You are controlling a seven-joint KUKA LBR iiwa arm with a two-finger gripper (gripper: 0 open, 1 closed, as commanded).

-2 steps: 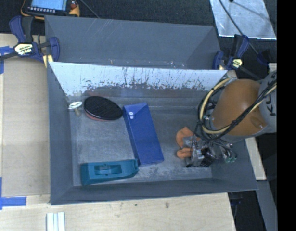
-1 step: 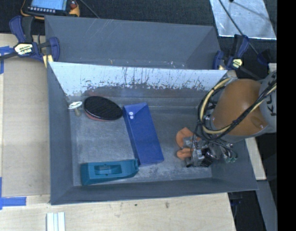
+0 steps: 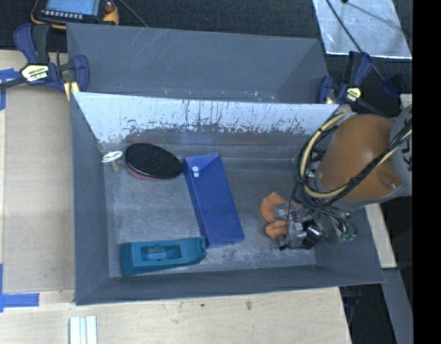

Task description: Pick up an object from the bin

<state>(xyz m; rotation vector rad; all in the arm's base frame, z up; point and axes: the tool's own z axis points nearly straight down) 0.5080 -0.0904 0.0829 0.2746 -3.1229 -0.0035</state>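
My gripper is low over the bin's right end, close to the floor. A small orange lumpy thing lies right at its left side, touching or partly under it; I cannot tell whether it is gripped. A blue flat box lies tilted in the middle of the bin, a hand's width left of the gripper.
A teal tape-dispenser-like thing lies along the front wall at the left. A black oval brush and a small silver cap sit at the back left. The arm's orange cover and cables hang over the bin's right wall.
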